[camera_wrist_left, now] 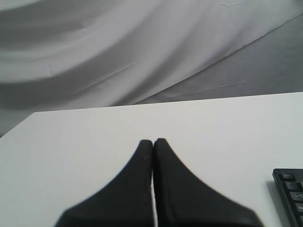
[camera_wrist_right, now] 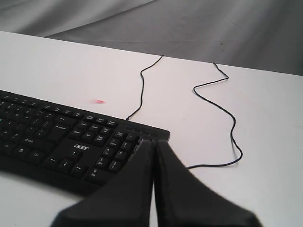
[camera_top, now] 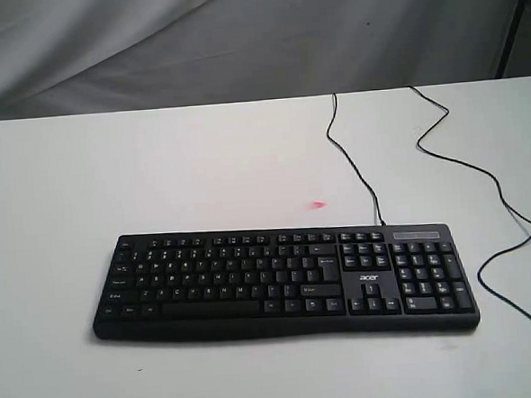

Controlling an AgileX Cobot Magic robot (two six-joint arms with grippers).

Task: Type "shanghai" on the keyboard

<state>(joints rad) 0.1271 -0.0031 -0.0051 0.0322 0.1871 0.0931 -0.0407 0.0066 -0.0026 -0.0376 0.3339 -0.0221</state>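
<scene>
Exterior view: keyboard (camera_top: 284, 281) lies flat on the white desk (camera_top: 155, 170), long side across the frame, letter block on one side and number pad on the other. Its cable (camera_top: 353, 162) leaves the keyboard's rear edge behind the number pad and runs to the far desk edge. A second strand snakes back past the number-pad end. No arm shows in this view.

Left wrist view: left tool (camera_wrist_left: 153, 141) has its tips pressed together and holds nothing. It hangs over bare desk off the keyboard's letter end, with only a corner of the keyboard in frame. Right wrist view: right tool (camera_wrist_right: 153, 142) is likewise pressed together and empty, above and just outside the keyboard's number-pad end.

Step in hand (judgement): approach only. No key is under either tip, so no letter appears typed. The first letter, "s", sits toward the keyboard's letter end, so the left tool looks better placed. The next move calls for a pass over that key and a short vertical press with the closed tip, clear of neighbouring keys.

Surface: desk is matte white, with one small pink mark (camera_top: 317, 205) just behind the keyboard. Room: a wrinkled grey cloth backdrop (camera_top: 238, 38) hangs beyond the keyboard's far side.
</scene>
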